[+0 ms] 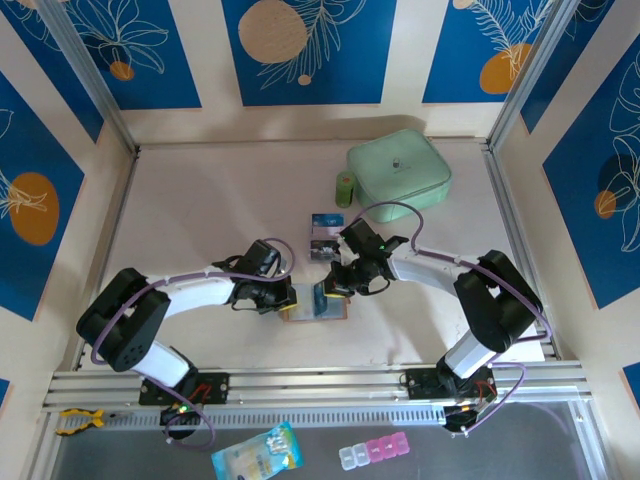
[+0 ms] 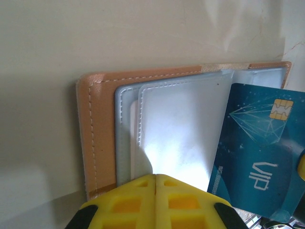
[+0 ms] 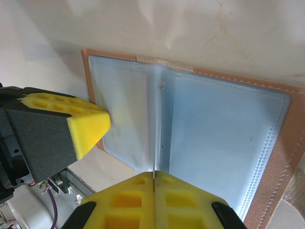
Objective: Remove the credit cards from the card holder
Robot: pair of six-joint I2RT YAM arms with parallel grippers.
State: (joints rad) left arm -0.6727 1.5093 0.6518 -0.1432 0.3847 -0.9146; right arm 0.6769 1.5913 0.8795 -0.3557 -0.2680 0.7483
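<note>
Yellow pads [image 3: 128,195] of my right pincer [image 3: 154,177] sit closest to the lens. They are pressed together on the edge of the blue VIP card [image 2: 257,143], which from that wrist is just a thin line standing up between them. From my left wrist the same card shows its face. It is tilted, with the gold chip toward the far right, and its left edge overlaps the clear sleeves of the card holder [image 2: 97,143]. I cannot tell whether any corner of it sits inside a sleeve.

My left pincer [image 2: 155,179] is closed too, with only a hairline between its pads and the card holder's edge seemingly held there. Its tips close on the near edge of the sleeves on the holder's other half.

The card holder lies spread open and flat on the table [image 1: 220,200], near the front middle, between my two pincers. Its tan border frames the grey-blue pockets.

Farther back on the table, apart from the holder, lie a second blue card [image 1: 322,221] and a dark banded card [image 1: 322,246], one just behind the other. Beyond them stand a small green cylinder [image 1: 344,190] and a mint-green pouch [image 1: 400,168].
</note>
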